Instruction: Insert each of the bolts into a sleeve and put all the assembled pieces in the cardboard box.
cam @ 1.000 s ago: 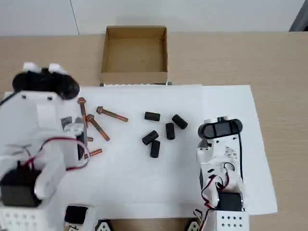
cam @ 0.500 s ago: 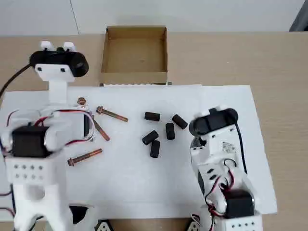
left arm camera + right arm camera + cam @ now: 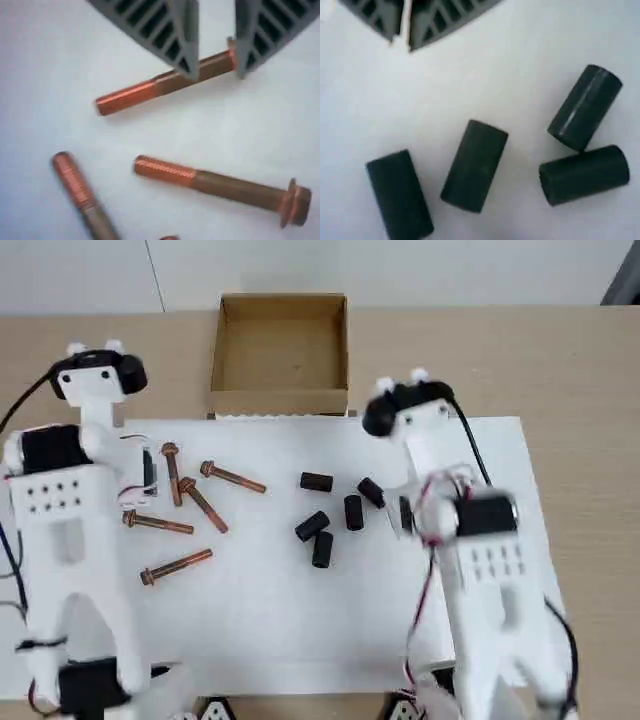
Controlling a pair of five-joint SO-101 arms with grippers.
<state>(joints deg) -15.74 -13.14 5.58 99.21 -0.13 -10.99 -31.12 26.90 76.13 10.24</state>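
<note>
Left claw: fingers apart, above one copper bolt, one over its shank and the other at its flanged head; not closed on it.
Bolt axis: the shank lies flat and runs crosswise beneath the gap, so the fingers would close along its length.
Other bolts: four more lie flat and scattered on the paper sheet, all on the left arm's side and pointing different ways.
Right claw: fingers all but together, nothing between them, hanging over the sleeve cluster.
Black sleeves: five, lying on their sides in a loose group mid-sheet, axes at various angles. The nearest sleeve lies just beside the right claw, on the side toward the bolts.
Cardboard box: open and empty, at the far edge of the sheet on the worktop, well apart from both claws.
Left arm: stretched out along the sheet's left edge, wrist turned down onto the bolts.
Right arm: stretched out over the sheet's right half, wrist turned down at the sleeves.
Deciding relation: the bolt is beneath the left fingers, not yet between them, so closing doesn't look like the next step yet. The right claw would have to open before it can take a sleeve.
</note>
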